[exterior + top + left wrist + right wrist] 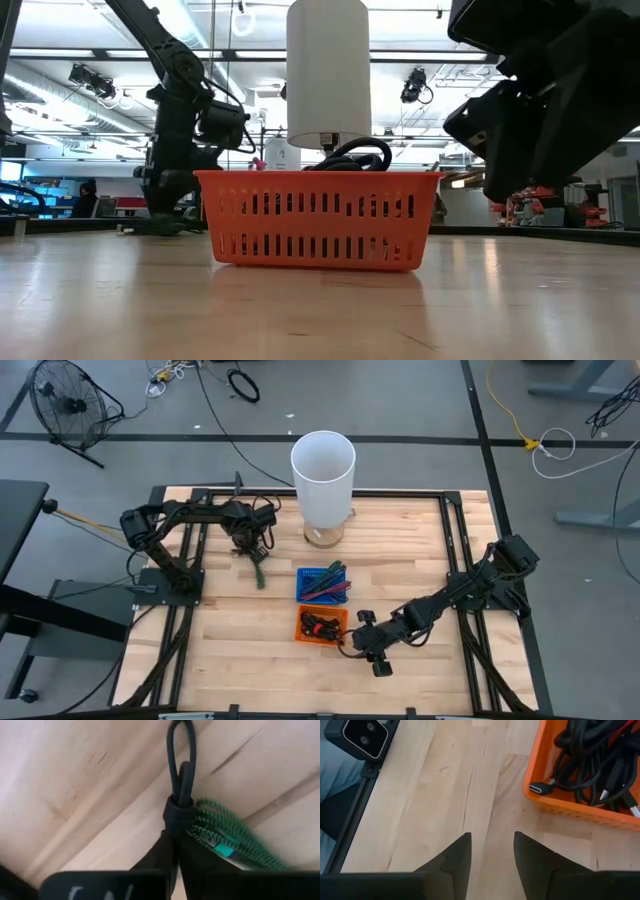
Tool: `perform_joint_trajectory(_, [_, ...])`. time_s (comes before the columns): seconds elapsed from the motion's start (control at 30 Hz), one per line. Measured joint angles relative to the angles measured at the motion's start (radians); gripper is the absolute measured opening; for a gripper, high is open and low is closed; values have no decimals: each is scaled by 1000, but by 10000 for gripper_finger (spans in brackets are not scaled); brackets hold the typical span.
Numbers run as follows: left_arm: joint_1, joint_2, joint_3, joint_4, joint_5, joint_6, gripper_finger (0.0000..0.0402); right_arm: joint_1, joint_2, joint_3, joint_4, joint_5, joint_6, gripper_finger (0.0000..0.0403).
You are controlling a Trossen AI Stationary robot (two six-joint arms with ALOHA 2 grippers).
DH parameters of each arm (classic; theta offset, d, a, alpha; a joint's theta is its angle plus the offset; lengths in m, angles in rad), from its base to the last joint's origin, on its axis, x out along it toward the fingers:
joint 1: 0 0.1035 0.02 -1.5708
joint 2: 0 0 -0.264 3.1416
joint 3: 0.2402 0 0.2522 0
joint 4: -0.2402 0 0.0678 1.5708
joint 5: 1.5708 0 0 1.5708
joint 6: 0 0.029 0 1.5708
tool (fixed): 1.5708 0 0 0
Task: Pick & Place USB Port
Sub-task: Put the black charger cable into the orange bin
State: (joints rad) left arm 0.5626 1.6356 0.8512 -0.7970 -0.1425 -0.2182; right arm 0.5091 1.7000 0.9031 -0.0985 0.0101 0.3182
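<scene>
A tall white cylinder (pixel 323 478) stands at the far middle of the wooden surface (pixel 240 650), with a blue basket (pixel 322 584) of coloured cables just in front of it and an orange basket (pixel 321 624) of dark cables (pixel 592 762) touching the blue one's near side. A floor fan (pixel 62 402) sits beyond the surface's far left corner, amid loose cords on the floor.

On the left, the left arm reaches from its base plate toward the far edge, wrist bent down; the left tool (pixel 256 556) is pressed to the surface, its fingers (pixel 159 855) closed tight on a bundled black cable (pixel 180 775) bound by a dark strap, with a green braided cable (pixel 227 840) alongside. That bundle lies well left of both baskets.

The right arm stretches low from the right edge toward the middle; the right tool (pixel 491 851) hovers just beside the orange basket's near right corner, its fingers apart and holding nothing, bare wood between them.
</scene>
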Motion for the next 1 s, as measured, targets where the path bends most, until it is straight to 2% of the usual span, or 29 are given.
perform_joint_trajectory(0.23, [-18, 0, 111, -167, -45, -16, 7, 0, 0, 0, 19, 0, -13, 146])
perform_joint_trajectory(0.5, [-114, -11, 242, -325, 8, -26, 6, 0, 0, 0, 17, 0, -13, 146])
perform_joint_trajectory(0.73, [-321, -42, 394, -498, 39, -111, 5, 0, 0, 0, 10, 0, -14, 146])
perform_joint_trajectory(0.87, [-484, -77, 455, -482, 112, -172, 5, 0, 0, 0, 1, 0, -14, 146])
perform_joint_trajectory(1.0, [-670, -81, 510, -436, 86, -233, 5, -2, 0, -1, -7, 0, -14, 146])
